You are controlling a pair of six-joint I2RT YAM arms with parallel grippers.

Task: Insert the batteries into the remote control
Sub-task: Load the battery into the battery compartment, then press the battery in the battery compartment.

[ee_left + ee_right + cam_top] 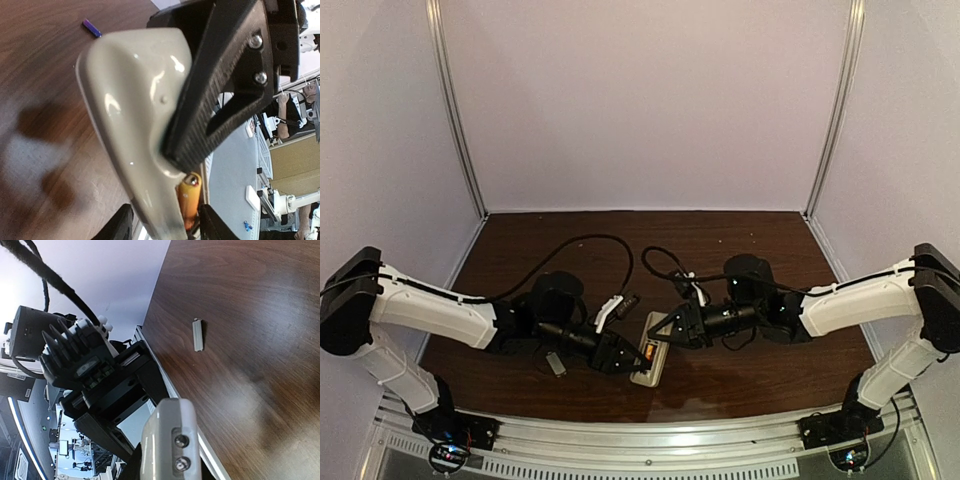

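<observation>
One orange battery [189,197] lies against the remote control [646,376] low centre, left gripper [625,355] straddling it, right gripper [666,328] pressing the remote's back; clamped or not, cannot tell.

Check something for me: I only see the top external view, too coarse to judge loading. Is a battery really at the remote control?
Observer: Yes. The left wrist view shows an orange battery against the edge of the remote control, metal tip showing, just ahead of the left gripper.
Operator: Is the other arm holding it?
Observer: The right gripper has its ribbed finger pressed on the rounded end.
Operator: Anything loose I'm missing?
Observer: A small purple item lies on the table beyond it; I cannot tell what.
</observation>
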